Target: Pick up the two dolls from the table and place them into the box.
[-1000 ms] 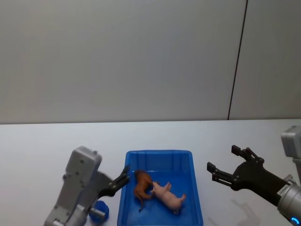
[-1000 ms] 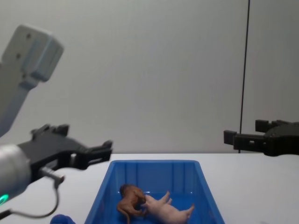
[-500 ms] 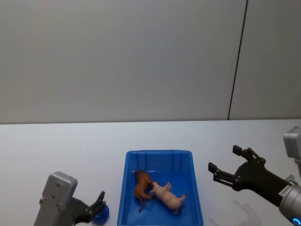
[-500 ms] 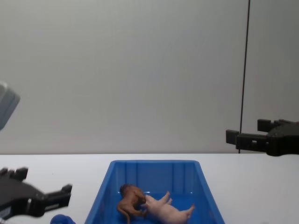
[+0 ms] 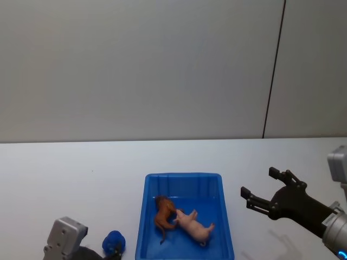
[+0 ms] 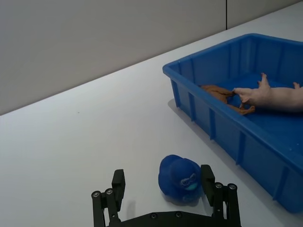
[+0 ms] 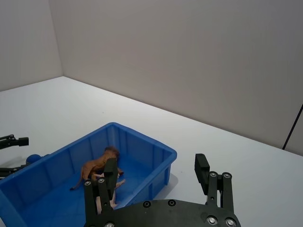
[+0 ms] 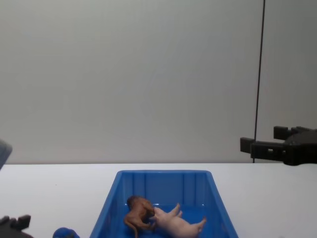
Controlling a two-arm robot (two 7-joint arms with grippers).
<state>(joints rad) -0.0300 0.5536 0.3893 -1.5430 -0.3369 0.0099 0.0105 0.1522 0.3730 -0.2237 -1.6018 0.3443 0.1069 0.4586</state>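
Observation:
The two dolls lie side by side inside the blue box (image 5: 183, 176): the reddish-brown animal (image 5: 164, 215) on its left, the pale pink pig (image 5: 194, 226) on its right, touching each other. From the chest I see them low in the box (image 8: 163, 173), brown (image 8: 137, 213) and pink (image 8: 178, 225). My right gripper (image 5: 259, 183) hovers open and empty to the right of the box, above the table. My left gripper (image 6: 162, 176) is open low over the table, left of the box (image 6: 208, 94), holding nothing.
A small round blue toy (image 6: 179, 179) sits on the white table (image 5: 65, 173) just left of the box, between my left gripper's fingers (image 6: 118, 182). A grey wall stands behind the table. Open tabletop lies on both sides of the box.
My left arm has dropped and pulled back from beside the box toward the near left corner, down by the small blue toy. The right gripper and both dolls stayed put.

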